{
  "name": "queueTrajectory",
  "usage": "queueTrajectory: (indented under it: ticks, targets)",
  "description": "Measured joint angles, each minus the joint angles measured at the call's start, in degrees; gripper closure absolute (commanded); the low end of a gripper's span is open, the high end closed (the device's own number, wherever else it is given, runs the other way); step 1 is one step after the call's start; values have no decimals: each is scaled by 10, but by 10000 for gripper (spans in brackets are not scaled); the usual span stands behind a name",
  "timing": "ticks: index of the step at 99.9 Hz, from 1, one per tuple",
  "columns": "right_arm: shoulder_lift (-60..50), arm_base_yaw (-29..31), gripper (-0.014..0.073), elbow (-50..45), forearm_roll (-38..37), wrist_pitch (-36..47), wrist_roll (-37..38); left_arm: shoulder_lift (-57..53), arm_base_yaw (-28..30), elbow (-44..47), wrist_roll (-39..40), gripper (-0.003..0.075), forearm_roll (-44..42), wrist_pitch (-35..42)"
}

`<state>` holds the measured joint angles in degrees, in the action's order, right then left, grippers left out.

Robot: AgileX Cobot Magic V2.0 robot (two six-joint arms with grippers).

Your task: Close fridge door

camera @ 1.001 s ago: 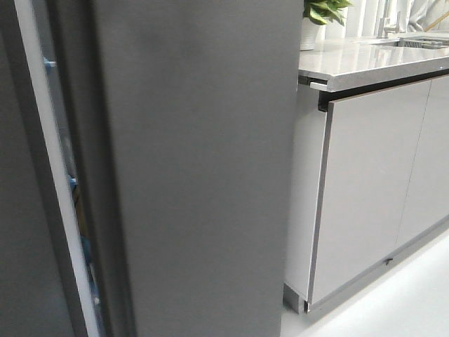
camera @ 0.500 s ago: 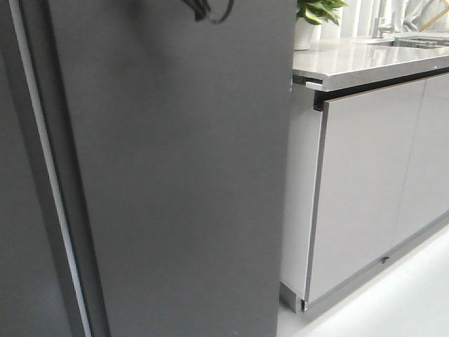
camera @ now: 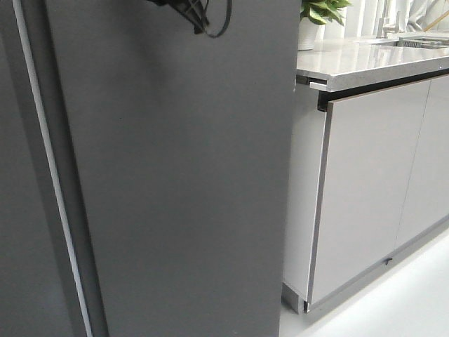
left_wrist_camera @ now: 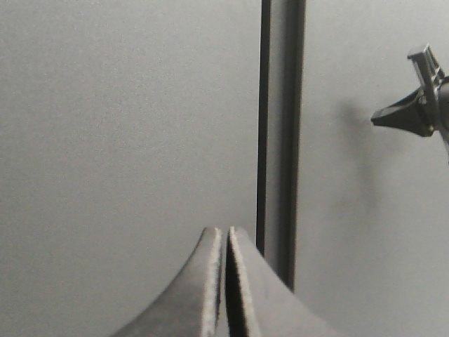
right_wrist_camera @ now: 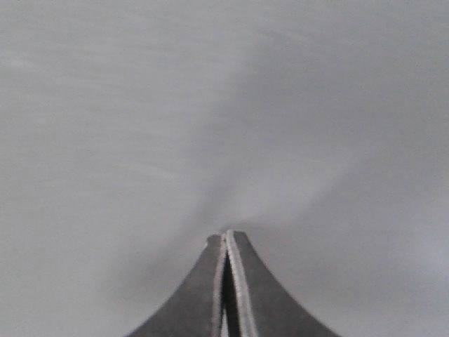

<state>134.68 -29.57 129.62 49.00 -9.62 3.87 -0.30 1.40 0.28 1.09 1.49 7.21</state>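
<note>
The fridge door (camera: 182, 182) is a tall matte dark-grey panel that fills the middle of the front view. It lies flush with the other dark-grey panel (camera: 21, 225) across a thin pale seam (camera: 52, 175); no white inner side shows. My right gripper (right_wrist_camera: 226, 235) is shut and empty, its tip against or just off the door (right_wrist_camera: 210, 105). It also shows in the left wrist view (left_wrist_camera: 410, 112), close to the door (left_wrist_camera: 365, 225). My left gripper (left_wrist_camera: 226, 232) is shut and empty, facing the other panel (left_wrist_camera: 126, 126) beside the seam (left_wrist_camera: 280, 140).
Light-grey cabinet fronts (camera: 365, 189) stand right of the fridge under a grey worktop (camera: 365, 63) with a potted plant (camera: 319, 14). A pale floor (camera: 407, 302) shows at the lower right. A black cable loop (camera: 217, 21) hangs from the right arm at the top.
The door has swung shut: the open gap at its left edge, with white lining and blue bits, has narrowed to a thin seam. The right arm has come into the top of the front view.
</note>
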Motion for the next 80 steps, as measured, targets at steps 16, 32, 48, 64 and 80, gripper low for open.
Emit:
queueTrajectory:
  ticks: [16, 32, 48, 64, 80]
  targets:
    - [20, -5, 639, 0, 9, 29, 0, 0, 0, 0, 0, 740, 0, 0]
    - [24, -9, 639, 1, 10, 40, 0, 0, 0, 0, 0, 740, 0, 0]
    - [24, -10, 639, 4, 7, 31, 0, 0, 0, 0, 0, 740, 0, 0]
    - [12, -11, 639, 17, -49, -21, 0, 0, 0, 0, 0, 740, 0, 0]
    - [-42, -12, 639, 18, -101, -38, 0, 0, 0, 0, 0, 740, 0, 0]
